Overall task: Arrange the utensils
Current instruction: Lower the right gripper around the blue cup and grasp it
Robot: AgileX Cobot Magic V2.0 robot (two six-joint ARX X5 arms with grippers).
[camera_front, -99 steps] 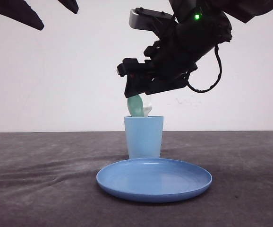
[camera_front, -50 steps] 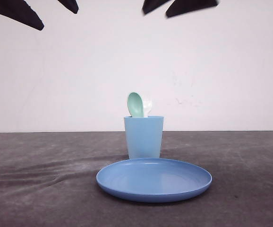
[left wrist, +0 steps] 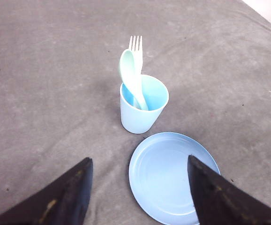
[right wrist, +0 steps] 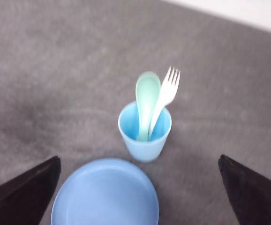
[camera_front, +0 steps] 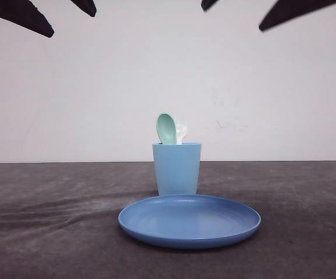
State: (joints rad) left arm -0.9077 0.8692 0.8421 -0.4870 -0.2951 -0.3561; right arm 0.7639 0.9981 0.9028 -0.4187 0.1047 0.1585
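Black plastic fingers of the left gripper (left wrist: pixel 138 197) are standing spread wide apart and holding nothing, high above the table; the right gripper (right wrist: pixel 140 197) is likewise hanging with its fingers parted and empty, touching no item. Below them, a small pale mint-green plastic spoon (right wrist: pixel 147 101) and a small white plastic fork (right wrist: pixel 166 91) with a thick handle are standing handle-down, bowl and tines up, leaning side by side against the rim of a light blue plastic cup (camera_front: pixel 177 168). A round blue plastic plate (camera_front: pixel 189 220) is lying empty just in front of the cup, on the dark grey cloth table (camera_front: pixel 52 221). Judged from this layout, the sorting is looking complete, with both utensils housed in the cup. Risks remaining: the cup is looking light and top-heavy with two leaning handles, so a careless descent of either arm, or a snag on the protruding spoon bowl or fork tines, is likely to tip it onto the plate and spill the contents.
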